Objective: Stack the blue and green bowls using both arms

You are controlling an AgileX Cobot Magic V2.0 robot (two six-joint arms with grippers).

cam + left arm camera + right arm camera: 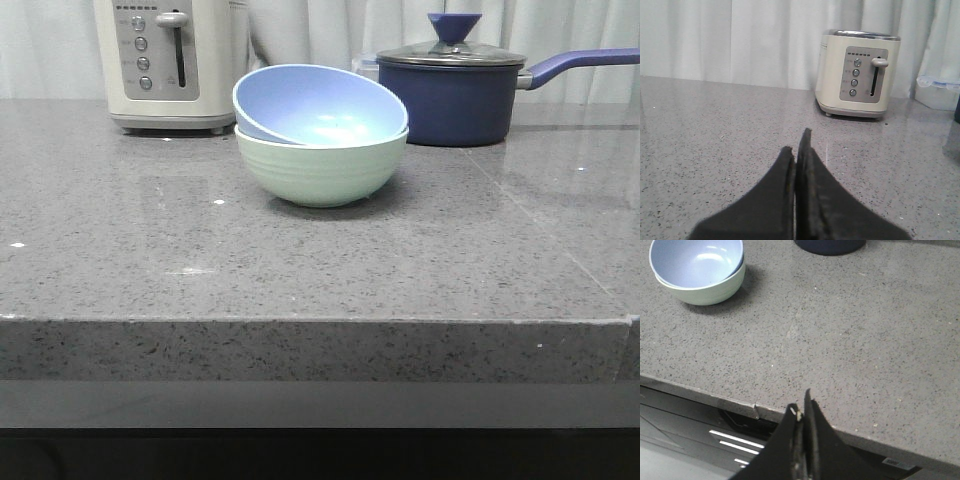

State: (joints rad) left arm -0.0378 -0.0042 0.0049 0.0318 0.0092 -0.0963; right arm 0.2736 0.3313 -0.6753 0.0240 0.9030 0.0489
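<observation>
We found the blue bowl (318, 105) nested crookedly inside the green bowl (322, 168), stacking apparently finished; our left gripper (797, 145) and right gripper (802, 407) sat closed and empty, well clear of it.

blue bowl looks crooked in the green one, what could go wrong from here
The blue bowl sits tilted inside the green bowl, its left rim raised, so a bump could rock it or slide it out. Both grippers are shut and away from the stack, so correcting it means a fresh approach; the saucepan close behind leaves little room there.
</observation>
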